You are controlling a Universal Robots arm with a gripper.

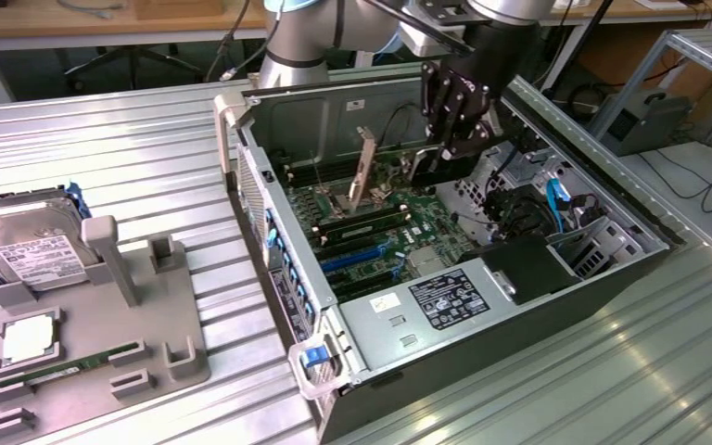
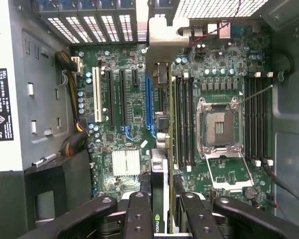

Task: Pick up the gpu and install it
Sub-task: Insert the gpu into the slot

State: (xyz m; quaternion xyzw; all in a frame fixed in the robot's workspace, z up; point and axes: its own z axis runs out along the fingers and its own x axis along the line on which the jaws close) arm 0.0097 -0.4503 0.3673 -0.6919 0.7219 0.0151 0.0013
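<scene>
Exterior view, upper centre: hangs nose-down into open PC case point(image 1: 492, 362), gripper point(image 1: 455, 148) clenched on gpu point(image 1: 362, 171). Holds it up on edge, slightly tilted, tan-brown face toward the exterior view's left, over the mobo point(image 1: 425, 218) and just behind the RAM rows point(image 1: 362, 222).

Wrist view: shows gpu point(image 2: 159, 184) edge-on btw the fingers point(image 2: 139, 214) of the gripper point(image 2: 164, 209), green logo at near end, silver bracket point(image 2: 162, 42) at far end by the rear vents. Runs parallel w/ the expansion slots, just beside the blue slot point(image 2: 148, 107). Cannot tell whether touching a slot or above it. Shows CPU socket point(image 2: 217, 124) uncovered, w/ RAM slots either side.

Lower centre of exterior view, inside case: PSU point(image 1: 455, 297) w/ black label.

The exterior view's left, well apart from case: grey tray point(image 1: 158, 343) on ribbed metal table point(image 1: 121, 139), carrying hard drive point(image 1: 34, 250) and green memory stick point(image 1: 66, 366).
</scene>
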